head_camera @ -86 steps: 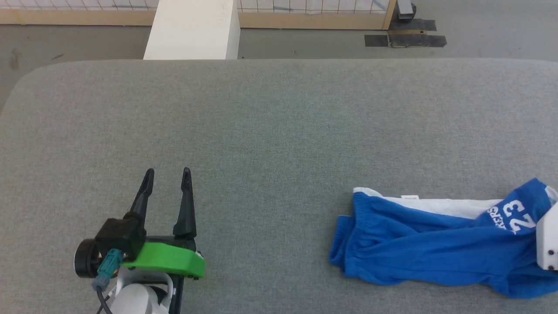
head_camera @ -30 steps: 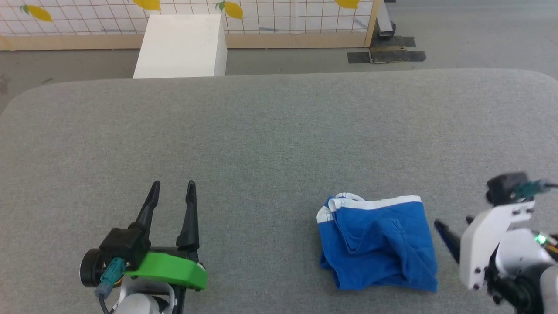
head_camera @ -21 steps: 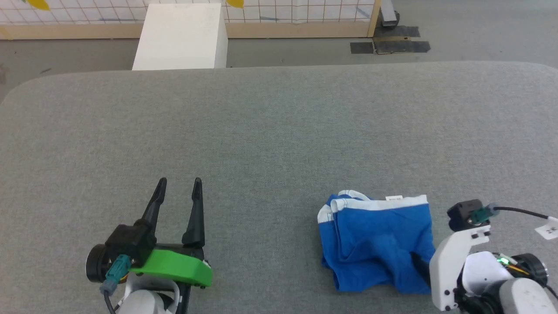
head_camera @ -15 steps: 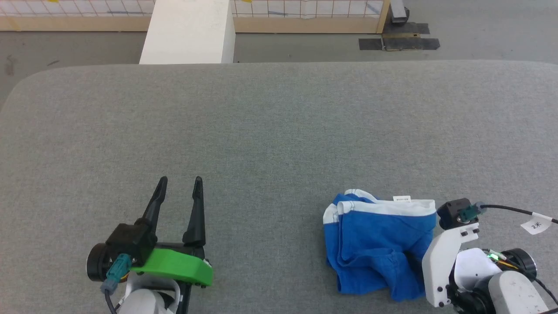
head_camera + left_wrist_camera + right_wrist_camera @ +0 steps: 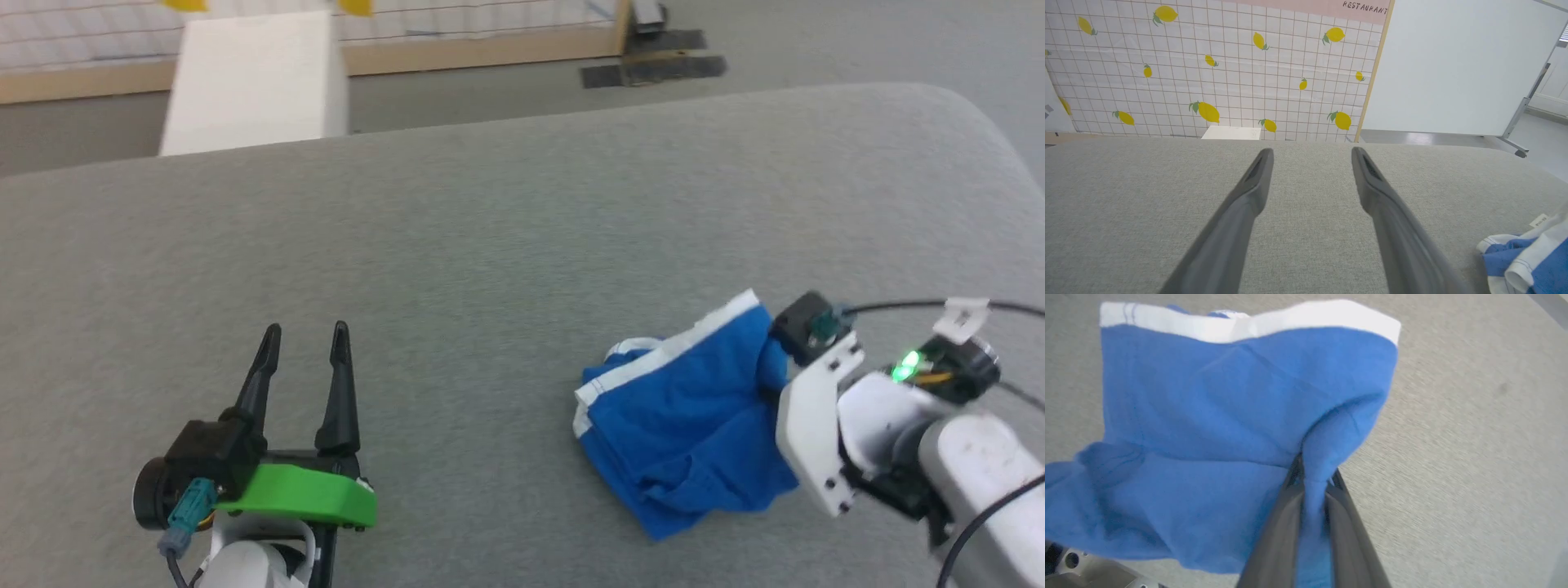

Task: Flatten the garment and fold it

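The garment [image 5: 678,416], bright blue shorts with a white stripe along the far edge, lies bunched and doubled over on the grey table's right side. My right gripper [image 5: 1312,473] is shut on a raised fold of blue cloth at the garment's right edge, and that edge is lifted off the table. In the head view its white wrist bracket [image 5: 808,425] covers the fingers. My left gripper [image 5: 304,339] stands open and empty at the lower left, well apart from the shorts. Past the left gripper [image 5: 1311,153], the garment's white-edged corner [image 5: 1527,261] shows at lower right.
The grey padded table [image 5: 490,245] has a rounded far-right corner [image 5: 971,122]. A white box [image 5: 249,82] stands on the floor beyond its far edge. A lemon-patterned grid wall [image 5: 1208,73] and a white panel [image 5: 1453,65] stand behind.
The shorts went from stretched out long to doubled over. My right gripper came onto their right edge, shut on a fold and lifted it. The head camera has also shifted.
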Available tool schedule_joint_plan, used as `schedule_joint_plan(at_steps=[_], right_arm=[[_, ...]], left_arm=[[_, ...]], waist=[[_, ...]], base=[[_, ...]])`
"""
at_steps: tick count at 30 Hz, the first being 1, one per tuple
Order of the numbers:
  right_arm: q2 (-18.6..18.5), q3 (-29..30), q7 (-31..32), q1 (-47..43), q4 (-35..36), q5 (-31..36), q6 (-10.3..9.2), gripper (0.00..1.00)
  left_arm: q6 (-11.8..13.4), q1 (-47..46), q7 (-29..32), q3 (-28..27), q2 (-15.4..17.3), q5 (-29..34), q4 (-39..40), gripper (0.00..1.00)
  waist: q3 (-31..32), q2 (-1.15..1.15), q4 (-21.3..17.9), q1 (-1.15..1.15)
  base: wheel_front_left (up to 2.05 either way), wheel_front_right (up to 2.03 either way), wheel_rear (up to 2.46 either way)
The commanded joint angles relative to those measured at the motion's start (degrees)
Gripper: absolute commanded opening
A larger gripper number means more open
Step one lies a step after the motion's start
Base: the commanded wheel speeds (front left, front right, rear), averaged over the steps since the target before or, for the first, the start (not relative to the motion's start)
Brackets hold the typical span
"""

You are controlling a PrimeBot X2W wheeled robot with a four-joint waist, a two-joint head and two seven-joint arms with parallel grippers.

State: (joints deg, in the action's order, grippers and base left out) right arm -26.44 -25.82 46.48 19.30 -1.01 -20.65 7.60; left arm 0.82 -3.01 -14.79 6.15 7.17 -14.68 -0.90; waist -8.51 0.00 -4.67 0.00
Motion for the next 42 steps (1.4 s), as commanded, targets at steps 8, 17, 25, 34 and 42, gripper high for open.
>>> schedule_joint_plan(at_steps=[8,17,25,34,42], right_arm=[[-8.51,-2.95,-3.05,10.4,-6.74,-5.3,-0.11,0.0],[-12.92,1.82,-11.71,16.85,-20.43,-4.98,-0.11,0.0],[-12.27,11.34,-20.83,23.7,-34.12,0.02,-0.11,0.0],[-8.18,21.61,-24.6,28.37,-42.45,7.67,-0.11,1.0],[-6.94,24.44,-31.99,30.19,-32.31,7.11,-0.11,1.0]], left_arm=[[0.15,-3.42,0.73,0.47,1.36,1.73,1.92,1.0],[-0.28,-6.78,5.54,2.0,4.15,4.04,6.75,1.0],[0.22,-8.1,9.96,1.67,7.08,5.75,12.83,1.0],[0.62,-7.7,10.57,1.79,7.61,5.68,13.99,1.0],[1.2,-7.44,6.77,1.66,6.0,4.03,10.36,1.0]], waist=[[-6.81,0.0,-17.66,0.0],[-15.19,0.0,-16.65,0.0],[-22.13,0.0,-13.23,0.0],[-22.46,0.0,-12.45,0.0],[-15.79,0.0,-10.36,0.0]], base=[[0.0,0.0,0.0],[0.0,0.0,0.0],[0.0,0.0,0.0],[0.0,0.0,0.0],[0.0,0.0,0.0]])
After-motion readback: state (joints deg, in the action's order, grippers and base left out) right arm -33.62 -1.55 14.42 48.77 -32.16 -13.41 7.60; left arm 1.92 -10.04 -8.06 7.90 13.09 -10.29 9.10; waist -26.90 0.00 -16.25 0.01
